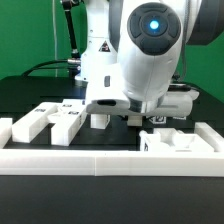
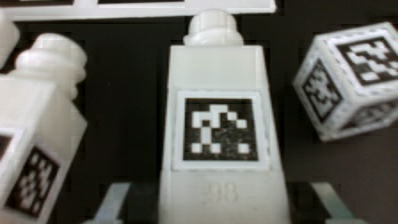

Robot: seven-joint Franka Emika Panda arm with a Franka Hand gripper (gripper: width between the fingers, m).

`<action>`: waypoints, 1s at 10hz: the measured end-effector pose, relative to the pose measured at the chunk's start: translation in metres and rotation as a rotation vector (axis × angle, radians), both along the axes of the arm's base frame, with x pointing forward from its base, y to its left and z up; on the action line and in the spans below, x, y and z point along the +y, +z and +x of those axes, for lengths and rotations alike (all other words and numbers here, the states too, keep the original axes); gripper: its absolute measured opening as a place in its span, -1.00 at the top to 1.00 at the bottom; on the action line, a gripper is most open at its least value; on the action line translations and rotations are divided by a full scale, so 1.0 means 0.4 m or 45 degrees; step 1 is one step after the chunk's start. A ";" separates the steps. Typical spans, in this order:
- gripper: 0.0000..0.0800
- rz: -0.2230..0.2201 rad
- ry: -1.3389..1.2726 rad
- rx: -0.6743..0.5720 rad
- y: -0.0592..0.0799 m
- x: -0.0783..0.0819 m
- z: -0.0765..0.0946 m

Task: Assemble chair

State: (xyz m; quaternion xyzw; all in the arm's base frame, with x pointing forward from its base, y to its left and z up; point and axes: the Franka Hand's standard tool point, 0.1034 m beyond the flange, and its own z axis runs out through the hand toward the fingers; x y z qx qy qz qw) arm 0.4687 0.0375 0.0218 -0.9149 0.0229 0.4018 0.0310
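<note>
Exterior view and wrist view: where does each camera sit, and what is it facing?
Exterior view: off the arm, low by the table, facing the arm across the white rail.
Wrist view: on the wrist, looking past both fingers at a tagged post.
Shared: white chair parts on the black table.

White post (image 2: 217,75) flashes a black-and-white pixel tag (image 2: 224,126); block (image 2: 356,90) is white too, table (image 1: 30,95) black, rail (image 1: 100,165) white, backdrop (image 1: 30,40) green.
</note>
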 end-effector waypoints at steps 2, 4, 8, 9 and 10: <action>0.27 0.029 0.021 -0.043 0.058 0.002 0.059; 0.27 0.026 0.016 -0.114 0.062 -0.001 0.091; 0.27 0.006 0.008 -0.354 0.061 0.000 0.128; 0.27 0.009 0.016 -0.408 0.100 0.011 0.137; 0.27 0.011 0.017 -0.462 0.129 0.015 0.160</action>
